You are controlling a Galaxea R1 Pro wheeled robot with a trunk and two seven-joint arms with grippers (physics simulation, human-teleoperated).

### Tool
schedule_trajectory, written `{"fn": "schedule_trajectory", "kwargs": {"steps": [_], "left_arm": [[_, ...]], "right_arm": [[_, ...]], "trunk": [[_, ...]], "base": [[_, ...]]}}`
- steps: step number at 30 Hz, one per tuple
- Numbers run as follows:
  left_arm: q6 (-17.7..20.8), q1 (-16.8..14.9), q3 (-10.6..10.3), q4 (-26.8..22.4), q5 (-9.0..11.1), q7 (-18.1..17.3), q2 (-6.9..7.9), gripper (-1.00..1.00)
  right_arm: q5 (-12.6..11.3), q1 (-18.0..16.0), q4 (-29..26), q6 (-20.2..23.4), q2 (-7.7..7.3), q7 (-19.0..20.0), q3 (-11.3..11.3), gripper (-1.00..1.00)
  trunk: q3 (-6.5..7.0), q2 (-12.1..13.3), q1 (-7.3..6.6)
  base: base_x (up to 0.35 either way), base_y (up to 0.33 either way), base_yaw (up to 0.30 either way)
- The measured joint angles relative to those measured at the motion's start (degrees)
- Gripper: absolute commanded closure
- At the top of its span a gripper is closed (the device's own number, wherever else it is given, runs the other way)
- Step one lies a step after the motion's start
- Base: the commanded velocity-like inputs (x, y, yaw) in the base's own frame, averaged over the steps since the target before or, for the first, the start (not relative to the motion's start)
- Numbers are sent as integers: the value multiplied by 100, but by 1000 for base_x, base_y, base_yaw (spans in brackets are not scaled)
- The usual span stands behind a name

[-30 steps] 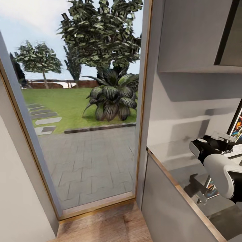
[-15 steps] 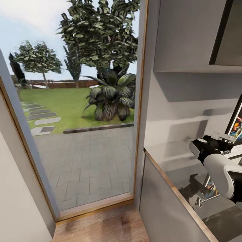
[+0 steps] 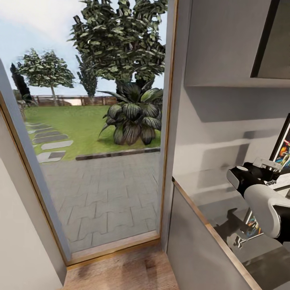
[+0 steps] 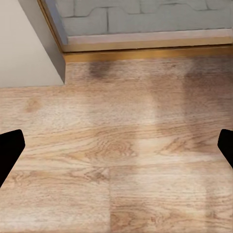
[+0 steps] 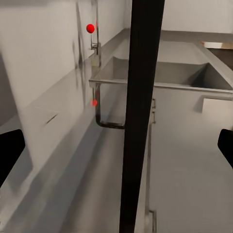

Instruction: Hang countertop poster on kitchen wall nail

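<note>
The poster (image 3: 285,148) stands upright on the kitchen countertop (image 3: 209,189) at the far right, cut off by the picture's edge; I see its black frame and some colourful print. My right gripper (image 3: 273,167) reaches up to it. In the right wrist view the poster's frame edge (image 5: 141,121) rises as a black bar between the wide-apart fingertips (image 5: 9,155), so this gripper (image 5: 117,150) is open around it. My left gripper (image 4: 116,150) is open over the wood floor (image 4: 121,160). The wall nails are out of view.
A tall glass door (image 3: 100,161) with a wooden frame looks onto a garden. A pale grey wall (image 3: 225,133) and grey upper cabinet (image 3: 274,40) stand above the counter. Past the poster lie the sink (image 5: 165,73) and chrome tap (image 5: 95,43).
The whole head view shifted slightly between one second and half a second ago, so the camera moved. My right arm holds the same place by the poster.
</note>
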Motion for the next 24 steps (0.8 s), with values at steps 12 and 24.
{"fn": "schedule_trajectory", "kwargs": {"steps": [12, 24], "left_arm": [[-4, 4, 6, -5, 0, 0, 0, -100], [-3, 4, 6, -9, 0, 0, 0, -100]], "right_arm": [[-477, -1, 2, -7, 2, 16, -27, -100], [-515, -1, 2, -8, 2, 16, -19, -100]], "trunk": [[0, 0, 0], [0, 0, 0]], "base": [[0, 0, 0], [3, -1, 0]]}}
